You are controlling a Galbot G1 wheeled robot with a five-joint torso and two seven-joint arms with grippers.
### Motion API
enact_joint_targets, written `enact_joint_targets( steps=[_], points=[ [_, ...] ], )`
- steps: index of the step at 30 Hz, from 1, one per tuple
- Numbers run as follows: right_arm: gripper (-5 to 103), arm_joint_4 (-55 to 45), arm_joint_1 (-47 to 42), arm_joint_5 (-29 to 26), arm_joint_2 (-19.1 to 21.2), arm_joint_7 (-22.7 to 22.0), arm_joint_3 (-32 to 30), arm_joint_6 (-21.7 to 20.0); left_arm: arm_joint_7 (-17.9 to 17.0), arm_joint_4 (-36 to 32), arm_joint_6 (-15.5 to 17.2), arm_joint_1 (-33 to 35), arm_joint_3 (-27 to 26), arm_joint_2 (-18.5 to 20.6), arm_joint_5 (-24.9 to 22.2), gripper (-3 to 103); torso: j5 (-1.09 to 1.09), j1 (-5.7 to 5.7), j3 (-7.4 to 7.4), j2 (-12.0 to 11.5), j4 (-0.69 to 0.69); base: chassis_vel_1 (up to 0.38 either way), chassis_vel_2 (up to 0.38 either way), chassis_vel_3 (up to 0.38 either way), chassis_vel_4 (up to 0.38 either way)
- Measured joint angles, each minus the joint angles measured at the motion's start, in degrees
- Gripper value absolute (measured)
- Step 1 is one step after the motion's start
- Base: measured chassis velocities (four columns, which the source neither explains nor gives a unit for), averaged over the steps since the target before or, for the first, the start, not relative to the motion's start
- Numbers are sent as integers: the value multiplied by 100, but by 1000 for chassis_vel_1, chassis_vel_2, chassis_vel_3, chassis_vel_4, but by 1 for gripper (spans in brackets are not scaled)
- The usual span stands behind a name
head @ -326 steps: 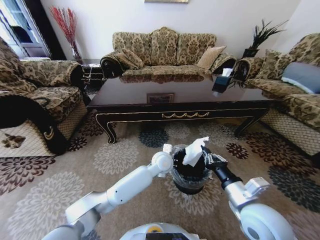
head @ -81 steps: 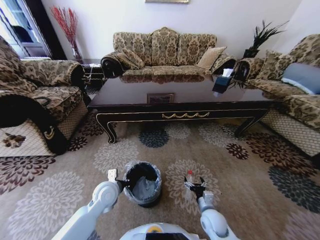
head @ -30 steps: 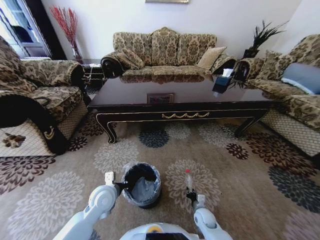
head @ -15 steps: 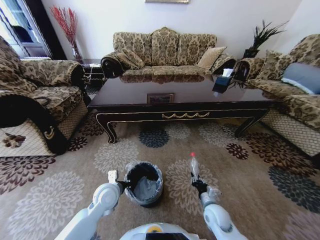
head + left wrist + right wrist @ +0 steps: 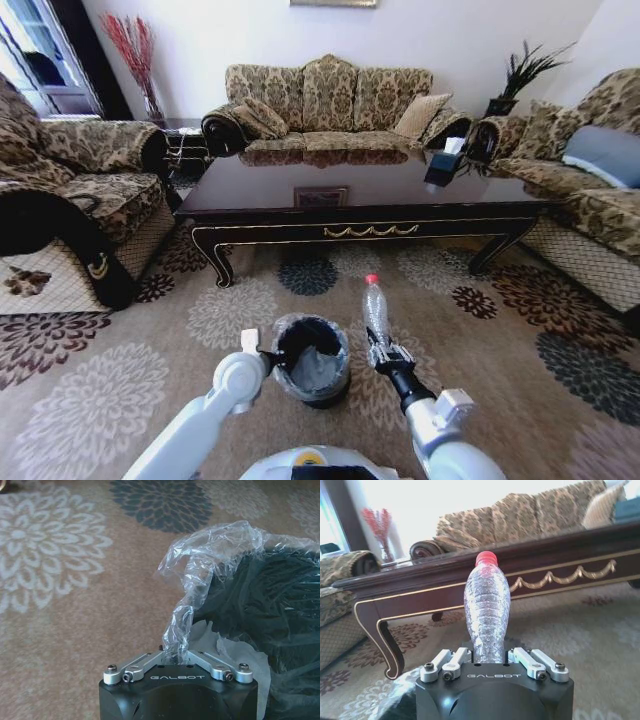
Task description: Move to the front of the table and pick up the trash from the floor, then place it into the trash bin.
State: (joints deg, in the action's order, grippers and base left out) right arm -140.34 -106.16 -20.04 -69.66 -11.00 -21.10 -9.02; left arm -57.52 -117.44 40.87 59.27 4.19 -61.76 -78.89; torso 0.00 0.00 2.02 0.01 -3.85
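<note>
Bottle lift confirmed: the small clear plastic bottle with the red cap [image 5: 375, 307] now stands upright in the right gripper [image 5: 383, 352], clamped at its base, cap pointing up. Half a second ago it sat lower in the head view and further from the bin; a second ago it was close to the carpet. It now reaches the centre of the frame, just right of the small round black bin lined with thin translucent plastic [image 5: 313, 361].

Right wrist view: fingers closed on the bottle's lower end, the ribbed body [image 5: 486, 612] rising straight in front of the glossy dark wood coffee table with gold scroll trim [image 5: 560, 555].

Left gripper [image 5: 266, 356] sits at the bin's left rim. Left wrist view: fingers pinched on a gathered fold of the liner bag [image 5: 200, 575], with crumpled white paper [image 5: 235, 652] already inside. The bin has shifted slightly right in the head view along with this arm.

Judgement: pick-up of the bottle from the beige floral-medallion carpet [image 5: 120, 390] is done. Bottle is beside the opening, not yet over it, so the drop remains.
</note>
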Motion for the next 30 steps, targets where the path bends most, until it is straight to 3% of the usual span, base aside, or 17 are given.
enact_joint_targets(
  steps=[8,22,30],
  points=[
    [27,-79,-121,268,-163,62,412,-20,-158,190,50,-376,601,-173,7,0,-1,0,0,0,0,0,0,0,0],
    [24,35,-126,560,-185,94,535,-10,-276,276,70,-435,784,-294,-34,0,0,0,0,0,1,0,0,0,0],
    [48,37,-161,584,-165,139,550,-10,-278,273,77,-384,732,-255,-29,0,0,0,0,-1,1,0,0,0,0]
  ],
)
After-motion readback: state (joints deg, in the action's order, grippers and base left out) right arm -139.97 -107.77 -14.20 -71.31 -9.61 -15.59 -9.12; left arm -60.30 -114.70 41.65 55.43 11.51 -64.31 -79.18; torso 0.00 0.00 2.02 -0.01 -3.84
